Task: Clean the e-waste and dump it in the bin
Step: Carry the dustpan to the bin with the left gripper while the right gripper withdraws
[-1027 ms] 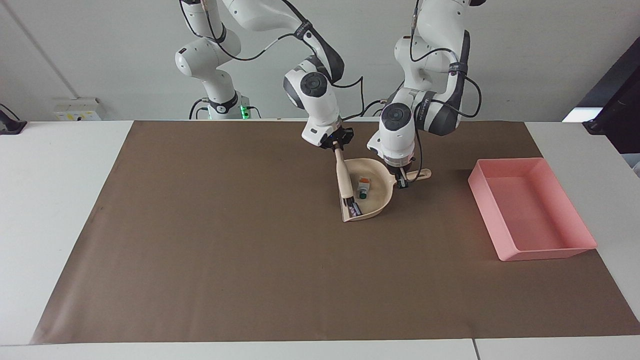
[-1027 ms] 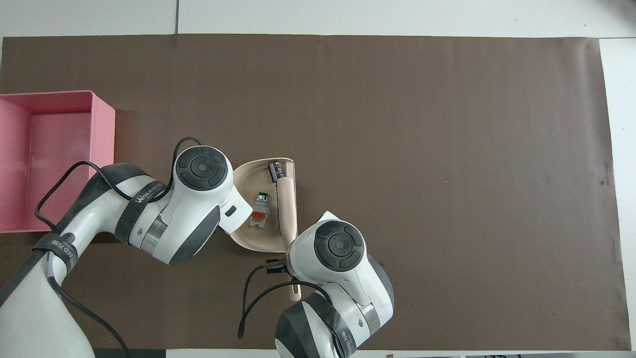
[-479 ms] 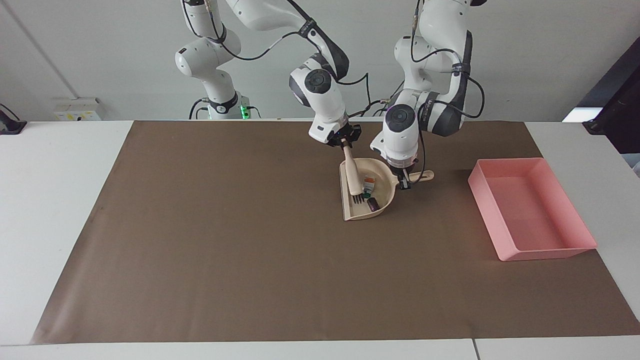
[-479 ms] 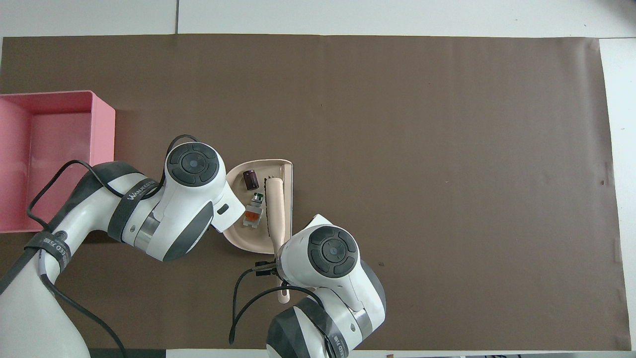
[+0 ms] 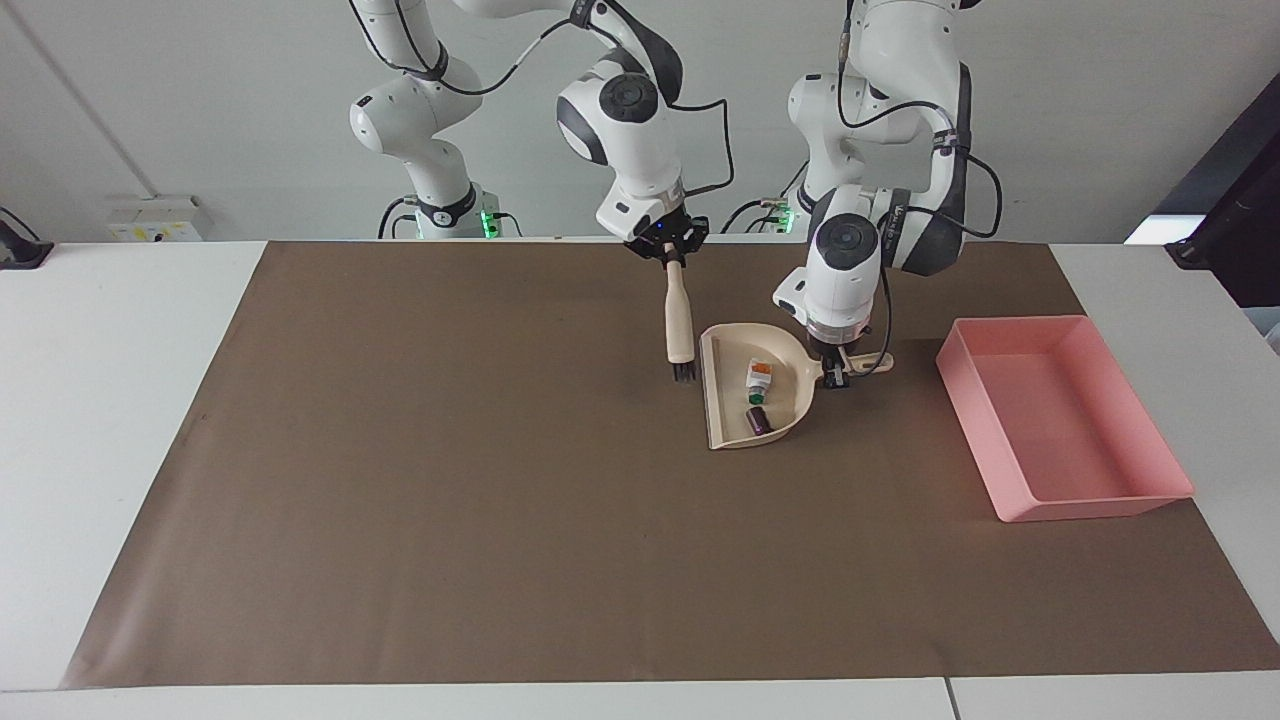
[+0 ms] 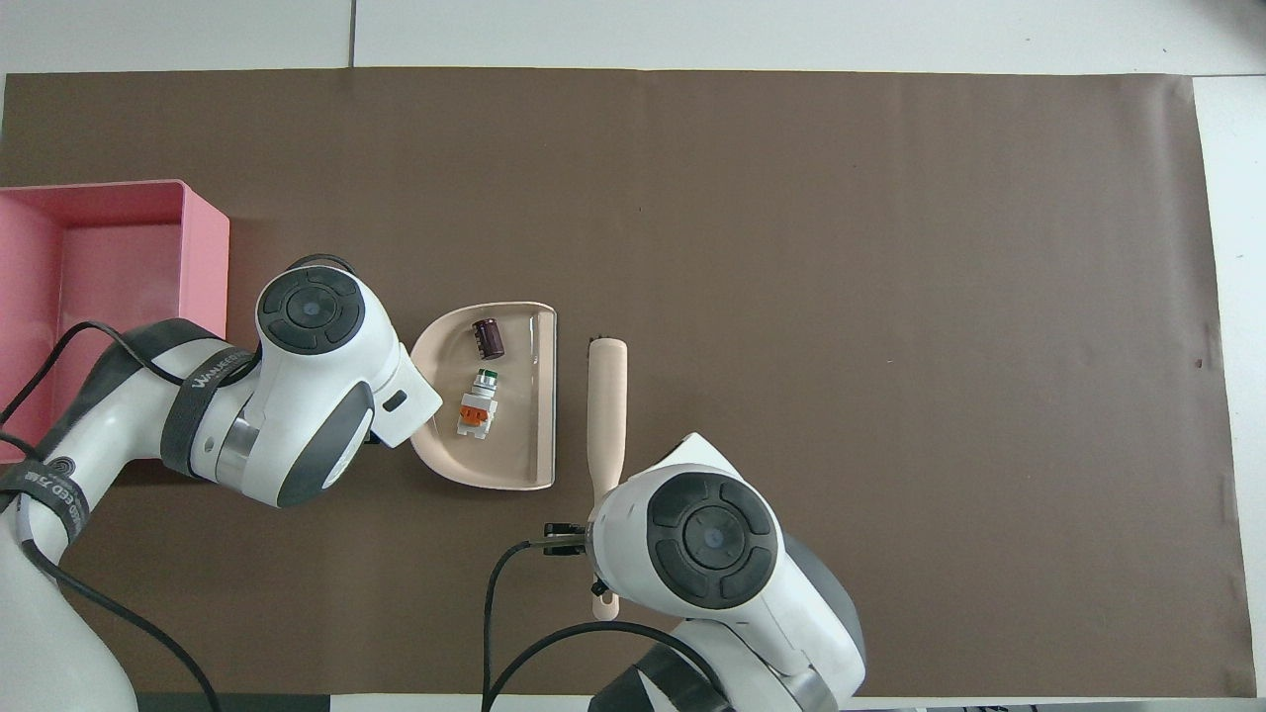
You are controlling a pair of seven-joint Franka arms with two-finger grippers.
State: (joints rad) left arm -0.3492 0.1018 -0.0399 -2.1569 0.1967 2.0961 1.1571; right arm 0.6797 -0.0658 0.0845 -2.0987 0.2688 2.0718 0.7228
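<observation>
The beige dustpan (image 5: pixel 725 405) sits near the middle of the brown mat and also shows in the overhead view (image 6: pixel 519 445). In it lie the e-waste bits: a white piece with a green cap (image 5: pixel 760 375) (image 6: pixel 477 405) and a small dark cylinder (image 5: pixel 758 418) (image 6: pixel 488 337). My left gripper (image 5: pixel 833 375) is shut on the dustpan's handle. My right gripper (image 5: pixel 672 262) is shut on the handle of a beige brush (image 5: pixel 680 325) (image 6: pixel 606 396), which hangs bristles down beside the dustpan's open edge, outside it. The pink bin (image 5: pixel 1090 497) (image 6: pixel 206 257) stands empty toward the left arm's end.
The brown mat (image 5: pixel 450 500) covers most of the white table. Both arms' bodies hide their own fingers in the overhead view. A dark object (image 5: pixel 1230 240) stands at the table's edge past the bin.
The brush has come up out of the dustpan and moved toward the right arm's end. The dustpan has shifted toward the bin with both bits inside; the dark piece sits deeper in.
</observation>
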